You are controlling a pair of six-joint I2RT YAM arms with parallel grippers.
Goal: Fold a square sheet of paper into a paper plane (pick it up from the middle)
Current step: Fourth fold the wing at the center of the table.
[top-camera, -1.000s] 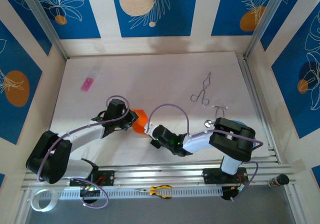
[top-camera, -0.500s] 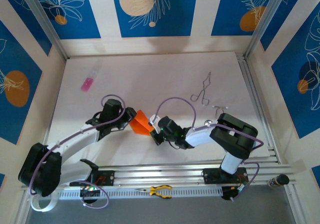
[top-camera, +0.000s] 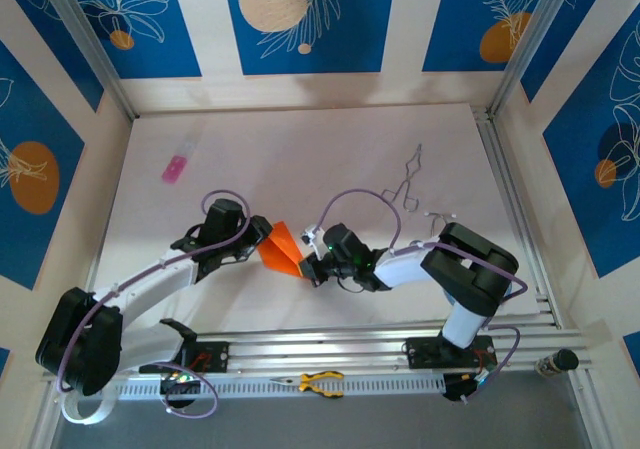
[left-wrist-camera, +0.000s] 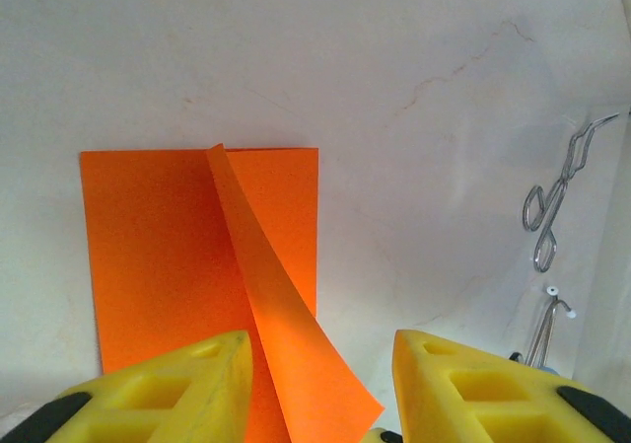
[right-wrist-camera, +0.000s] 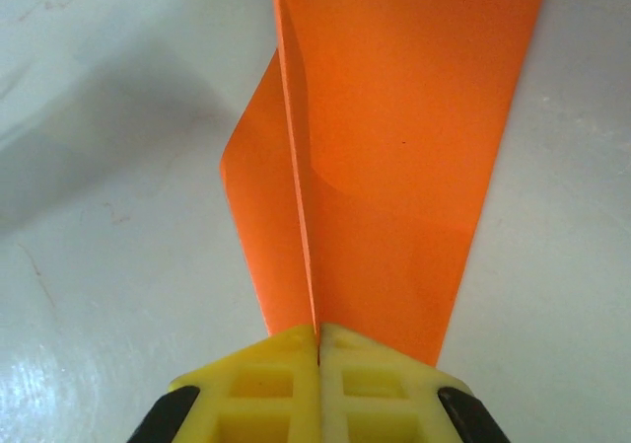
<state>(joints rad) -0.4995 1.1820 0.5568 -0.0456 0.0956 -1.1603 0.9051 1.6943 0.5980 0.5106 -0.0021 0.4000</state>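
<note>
Left claw (left-wrist-camera: 320, 369) opened; right claw (right-wrist-camera: 317, 349) pinches sheet (left-wrist-camera: 158, 246); forceps (left-wrist-camera: 554, 201) beyond

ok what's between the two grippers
The partly folded orange sheet of paper, in the top view: it spans from the left gripper to the right gripper, which pinches it.

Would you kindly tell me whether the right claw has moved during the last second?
Yes. The right claw, shut on the orange paper, has swung slightly away from the near rail, toward the metal forceps.
</note>
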